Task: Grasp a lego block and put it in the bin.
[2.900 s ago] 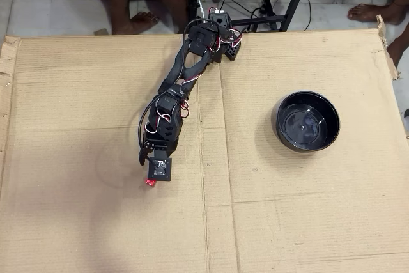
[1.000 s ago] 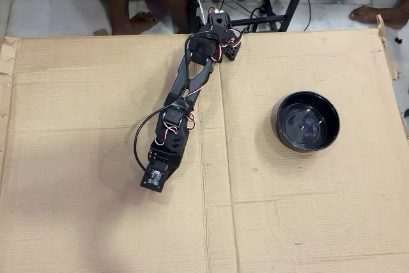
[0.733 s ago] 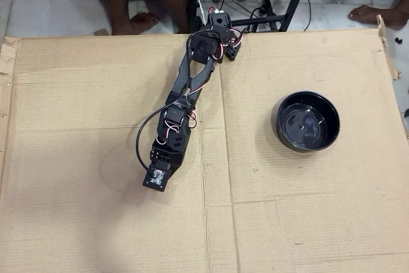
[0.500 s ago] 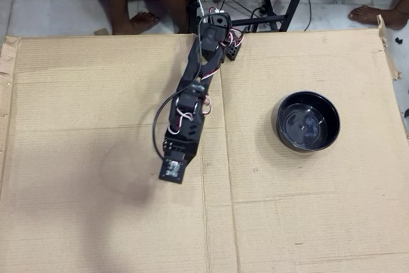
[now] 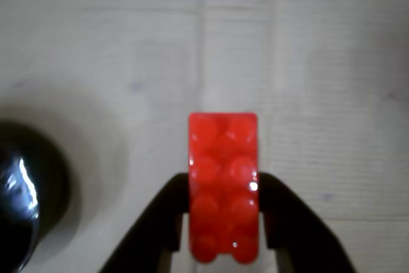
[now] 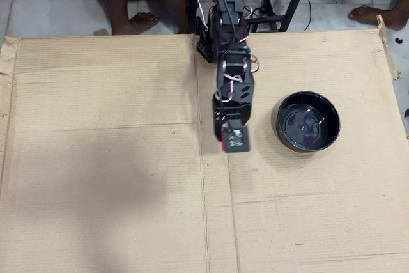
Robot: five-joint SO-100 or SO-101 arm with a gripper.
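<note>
In the wrist view the lego block point(image 5: 223, 183), bright red with two rows of studs, is clamped between my gripper's point(image 5: 223, 187) two black fingers point(image 5: 167, 222), held above the cardboard. The bin point(image 5: 19, 199), glossy black, shows at the left edge of that view. In the overhead view my gripper point(image 6: 232, 140) hangs over the middle of the cardboard, just left of the bin point(image 6: 307, 123), which is empty. From overhead the wrist hardware hides nearly all of the block.
A large cardboard sheet point(image 6: 96, 158) covers the work surface, creased down the middle. The arm's base point(image 6: 220, 27) sits at its far edge. Bare feet point(image 6: 137, 22), stand legs and cables point(image 6: 281, 11) lie beyond that edge on the tiled floor.
The arm has swung right from the left part of the cardboard to just beside the bin, carrying the block that lay on the cardboard.
</note>
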